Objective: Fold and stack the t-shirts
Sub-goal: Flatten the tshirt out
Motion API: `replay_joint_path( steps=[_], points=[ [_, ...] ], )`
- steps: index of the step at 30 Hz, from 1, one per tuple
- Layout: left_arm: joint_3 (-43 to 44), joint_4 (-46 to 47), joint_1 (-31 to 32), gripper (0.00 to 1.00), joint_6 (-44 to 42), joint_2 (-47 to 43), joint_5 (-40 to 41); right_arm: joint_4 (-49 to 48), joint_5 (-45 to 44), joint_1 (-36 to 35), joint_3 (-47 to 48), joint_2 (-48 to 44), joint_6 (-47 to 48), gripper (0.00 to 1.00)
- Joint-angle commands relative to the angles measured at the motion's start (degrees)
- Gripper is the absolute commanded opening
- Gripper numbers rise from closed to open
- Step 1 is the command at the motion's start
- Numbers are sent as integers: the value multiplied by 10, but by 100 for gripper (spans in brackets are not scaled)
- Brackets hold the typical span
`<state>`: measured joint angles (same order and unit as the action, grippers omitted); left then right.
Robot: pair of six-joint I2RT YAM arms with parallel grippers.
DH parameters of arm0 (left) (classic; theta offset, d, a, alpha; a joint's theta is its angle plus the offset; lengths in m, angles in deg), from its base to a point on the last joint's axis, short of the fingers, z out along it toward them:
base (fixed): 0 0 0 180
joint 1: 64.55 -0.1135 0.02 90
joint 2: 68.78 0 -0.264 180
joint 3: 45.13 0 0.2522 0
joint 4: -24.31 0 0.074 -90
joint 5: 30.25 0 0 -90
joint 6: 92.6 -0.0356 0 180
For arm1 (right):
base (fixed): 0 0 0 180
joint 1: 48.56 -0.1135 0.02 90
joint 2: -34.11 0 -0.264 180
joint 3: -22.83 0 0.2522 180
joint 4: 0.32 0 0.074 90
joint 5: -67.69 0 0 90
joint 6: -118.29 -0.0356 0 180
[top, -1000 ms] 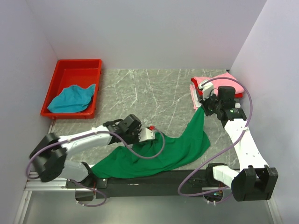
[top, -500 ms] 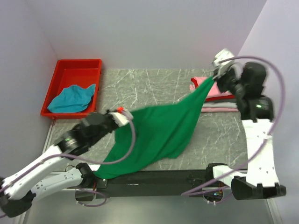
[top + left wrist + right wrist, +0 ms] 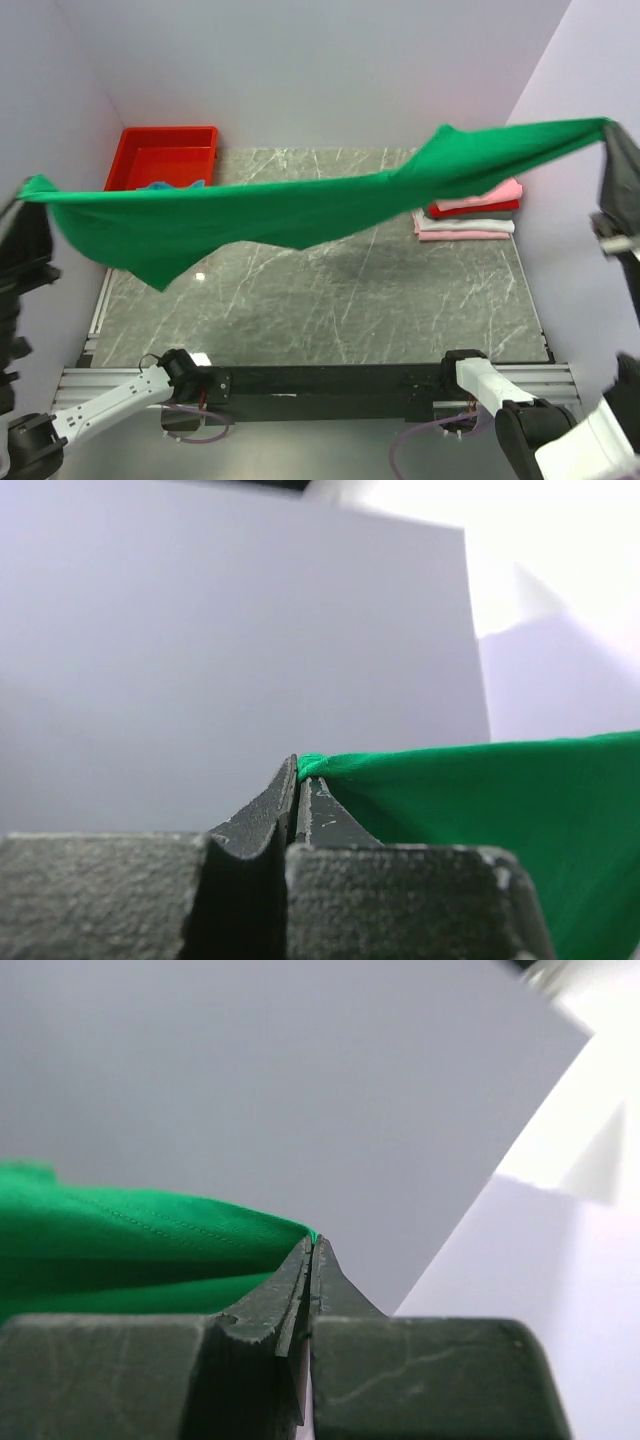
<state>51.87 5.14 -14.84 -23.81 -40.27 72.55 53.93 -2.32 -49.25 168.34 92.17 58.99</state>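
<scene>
The bright green t-shirt [image 3: 300,205] is stretched high above the table between both arms, sagging at the left. My left gripper [image 3: 30,190] is shut on its left corner; the left wrist view shows the cloth [image 3: 500,810] pinched at the gripper tip [image 3: 298,765]. My right gripper [image 3: 608,128] is shut on the right corner; the right wrist view shows the green cloth [image 3: 130,1250] pinched at the gripper tip [image 3: 310,1243]. A folded stack of pink, red and whitish shirts [image 3: 470,212] lies at the back right. A teal-blue shirt [image 3: 160,184] is mostly hidden in the tray.
A red plastic tray [image 3: 165,158] stands at the back left, partly hidden by the green shirt. The grey marble tabletop [image 3: 330,300] lies below. Pale walls enclose the left, back and right. A black rail [image 3: 330,380] runs along the near edge.
Both arms have swung up and outward, lifting the green shirt off the table and pulling it taut across the whole width. The folded stack has not moved.
</scene>
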Motion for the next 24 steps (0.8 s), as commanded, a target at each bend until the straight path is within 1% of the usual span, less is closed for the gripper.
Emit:
replay_joint_path(
  steps=[1,4,6,8,10,11,12,13,14,16,17,18,19,20,21,22,23,24],
  points=[
    [56,3,-22,1,23,54,-115,-57,-32,4,37,0,-37,0],
    [95,-19,-48,1,40,82,-149,-80,-42,4,52,-6,-51,0],
    [101,-30,-59,1,48,97,-172,-80,-50,4,58,-1,-54,0],
    [90,-31,-61,1,54,103,-167,-84,-57,3,31,-1,-54,0],
    [58,-34,-61,1,54,102,-149,-89,-60,4,5,-1,-53,0],
    [46,-35,-61,1,51,102,-131,-94,-61,3,-23,0,-53,0],
    [19,-37,-60,1,54,102,-130,-97,-61,3,-39,4,-52,0],
    [1,-36,-61,0,51,102,-113,-105,-59,4,-57,6,-52,0],
    [-15,-37,-61,1,49,104,-89,-110,-58,4,-99,7,-51,0],
    [-70,-37,-61,0,56,109,-54,-120,-43,4,-143,19,-58,0],
    [-93,-37,-61,0,59,114,-41,-124,-36,3,-191,23,-57,0],
    [-143,-36,-61,1,71,119,-8,-131,-29,3,-220,33,-58,0],
    [-170,-26,-61,1,77,124,10,-156,-15,3,-283,38,-63,0],
    [-196,-21,-67,1,85,140,26,-171,-8,3,-317,43,-60,0],
    [-244,-16,-79,1,108,149,44,-188,0,4,-350,56,-58,0],
    [-266,-11,-96,1,123,159,37,-224,12,4,-408,67,-60,0],
    [-285,-4,-122,1,147,184,25,-239,16,1,-431,79,-59,0],
    [-316,0,-192,1,197,199,1,-251,20,-1,-448,114,-57,0]
  ],
)
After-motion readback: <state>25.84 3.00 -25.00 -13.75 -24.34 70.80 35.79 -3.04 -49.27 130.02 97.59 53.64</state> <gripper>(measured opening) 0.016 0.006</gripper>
